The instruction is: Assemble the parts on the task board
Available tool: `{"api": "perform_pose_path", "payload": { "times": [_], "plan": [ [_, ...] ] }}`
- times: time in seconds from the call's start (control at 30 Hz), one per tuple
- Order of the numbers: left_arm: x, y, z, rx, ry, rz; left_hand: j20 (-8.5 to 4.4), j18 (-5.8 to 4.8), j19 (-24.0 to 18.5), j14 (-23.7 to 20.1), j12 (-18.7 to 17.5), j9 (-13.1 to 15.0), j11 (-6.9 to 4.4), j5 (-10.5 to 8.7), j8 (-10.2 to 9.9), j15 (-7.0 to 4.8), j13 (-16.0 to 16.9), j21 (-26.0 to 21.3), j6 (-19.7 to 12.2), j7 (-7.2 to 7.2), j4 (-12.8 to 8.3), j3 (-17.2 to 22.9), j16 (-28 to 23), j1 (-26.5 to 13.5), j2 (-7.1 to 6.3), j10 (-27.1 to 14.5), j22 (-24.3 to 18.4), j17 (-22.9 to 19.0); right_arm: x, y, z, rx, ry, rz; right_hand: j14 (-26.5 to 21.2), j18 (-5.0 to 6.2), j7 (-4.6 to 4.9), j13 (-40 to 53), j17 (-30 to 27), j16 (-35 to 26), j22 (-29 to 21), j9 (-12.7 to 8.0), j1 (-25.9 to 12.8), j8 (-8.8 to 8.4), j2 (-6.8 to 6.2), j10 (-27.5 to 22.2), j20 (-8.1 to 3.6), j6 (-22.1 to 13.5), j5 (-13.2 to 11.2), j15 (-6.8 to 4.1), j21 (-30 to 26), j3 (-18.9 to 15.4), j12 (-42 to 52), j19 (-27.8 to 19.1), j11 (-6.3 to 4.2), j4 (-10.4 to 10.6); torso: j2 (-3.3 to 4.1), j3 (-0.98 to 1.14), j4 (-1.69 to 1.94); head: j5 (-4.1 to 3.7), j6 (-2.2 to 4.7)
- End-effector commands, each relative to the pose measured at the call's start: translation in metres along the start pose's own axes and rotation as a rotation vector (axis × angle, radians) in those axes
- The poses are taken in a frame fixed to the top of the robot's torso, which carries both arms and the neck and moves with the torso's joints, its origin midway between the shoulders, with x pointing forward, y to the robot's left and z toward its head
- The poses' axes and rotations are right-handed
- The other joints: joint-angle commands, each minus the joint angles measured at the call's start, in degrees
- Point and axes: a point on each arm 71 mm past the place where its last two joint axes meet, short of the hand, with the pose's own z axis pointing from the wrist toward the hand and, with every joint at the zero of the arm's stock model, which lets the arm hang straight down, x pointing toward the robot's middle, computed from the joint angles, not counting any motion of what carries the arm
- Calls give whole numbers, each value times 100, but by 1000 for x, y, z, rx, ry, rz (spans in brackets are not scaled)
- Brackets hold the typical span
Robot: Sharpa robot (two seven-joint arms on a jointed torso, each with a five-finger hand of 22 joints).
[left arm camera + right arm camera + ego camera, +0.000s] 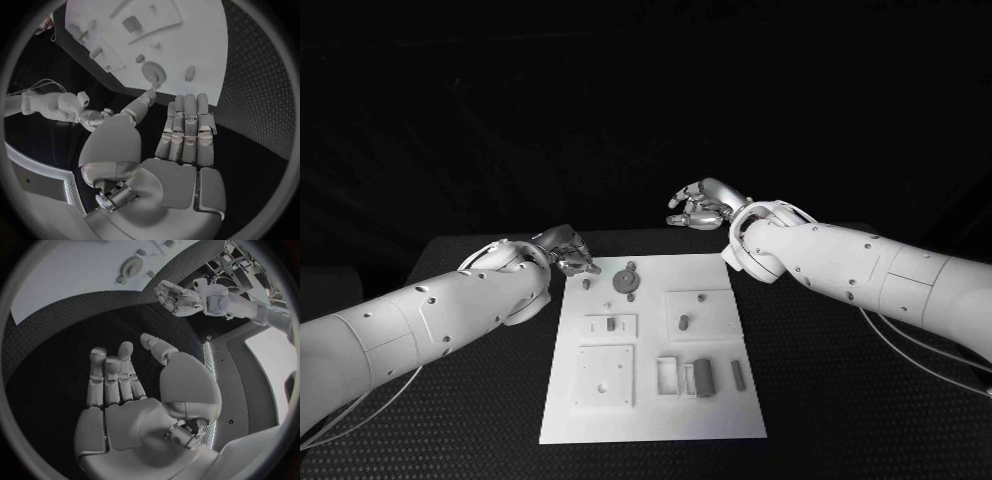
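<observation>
Two silver hands hover empty, fingers partly curled, at the far end of the task board [661,420]. Left hand [568,252] hangs just off the board's far left corner, close beside the round disc part [629,281], likely lining up a pick. Right hand [704,205] floats beyond the far right corner, palm open. Flat white plate, matte, with shallow rectangular recesses; a small dark block [704,376] sits toward the near end.
</observation>
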Motion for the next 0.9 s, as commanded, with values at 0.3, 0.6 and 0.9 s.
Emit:
{"api": "perform_pose_path", "payload": {
  "times": [0.3, 0.6, 0.9],
  "plan": [
    [6, 16, 12, -174, 168, 81, -335, 73, 669, 545, 411, -57, -333, -280, 127, -421, 417, 265, 325, -182, 959, -288, 609, -1065, -23, 723, 343, 498, 3, 2, 1, -6, 14, 3, -36, 71, 134, -9, -8, -32, 8, -9, -17, -26, 30, -524, 0, 90, 25, 11, -24, -1, 8, -40, 146, -16, 8, -3, -2, 6, -4],
    [7, 22, 19, -239, 242, 108, -663, 53, 1160, 923, 1179, -74, -564, -38, 198, -782, 1241, 712, 561, -379, 819, -584, 1340, -961, 376, 1036, 977, 852, 4, 4, 1, -10, 17, 5, -35, 71, 134, -8, -7, -30, 9, -9, -15, -26, 31, -524, 0, 89, 25, 11, -24, 0, 10, -39, 147, -18, 14, 5, -3, -15, -12],
    [7, 21, 23, -250, 276, 102, -767, 17, 1257, 970, 1505, -47, -606, 297, 185, -837, 1548, 865, 567, -413, 646, -590, 1580, -931, 496, 994, 1089, 888, 5, 5, 2, -12, 20, 6, -35, 71, 135, -8, -7, -29, 10, -9, -15, -26, 31, -524, 0, 88, 25, 12, -23, -1, 12, -38, 147, -19, 12, 6, 5, -34, -55]
  ]
}}
